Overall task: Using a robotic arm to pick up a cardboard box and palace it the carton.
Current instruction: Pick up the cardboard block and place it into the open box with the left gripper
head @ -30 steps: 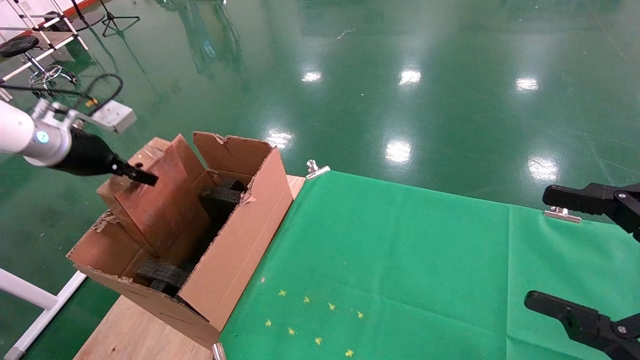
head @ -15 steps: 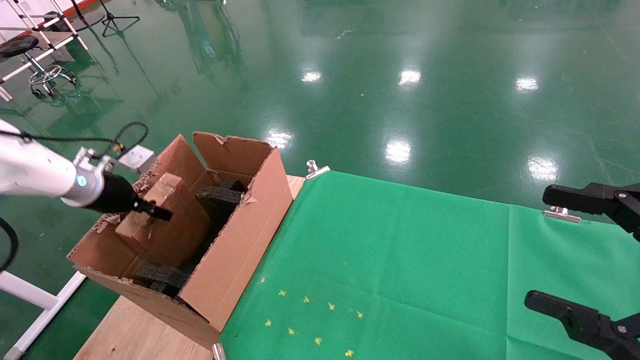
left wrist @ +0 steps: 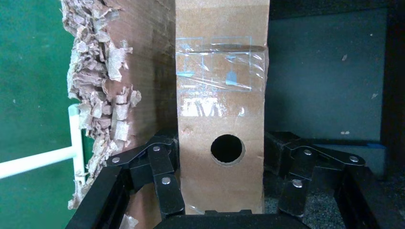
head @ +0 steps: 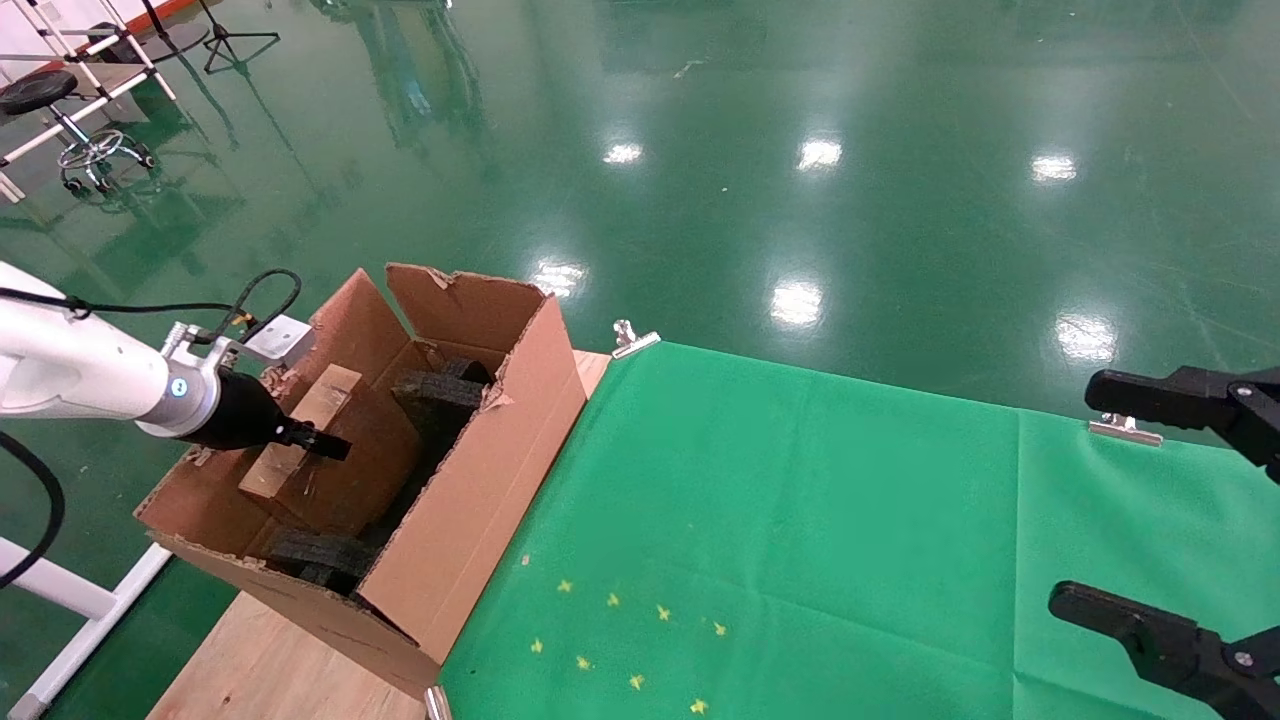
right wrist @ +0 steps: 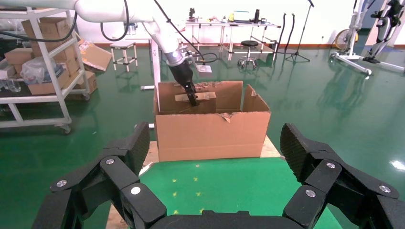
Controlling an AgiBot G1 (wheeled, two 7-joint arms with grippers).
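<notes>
Green cloth-covered surface (head: 800,520), bare wood at its left end. Carton (head: 470,500) stands on that wooden end, ragged flaps upright, black foam pieces (head: 440,392) inside. Cardboard box (head: 300,440) sits tilted inside the carton, between the torn left flap and the foam; left wrist view shows its round hole and clear tape facing the camera. Robotic arm (head: 80,370) reaches in from the left; left end effector (head: 318,443) clamped on the cardboard box, fingers (left wrist: 162,176) pressed against both sides. Right end effector (head: 1180,520) parked over the surface's right end, jaws spread wide, holding nothing.
</notes>
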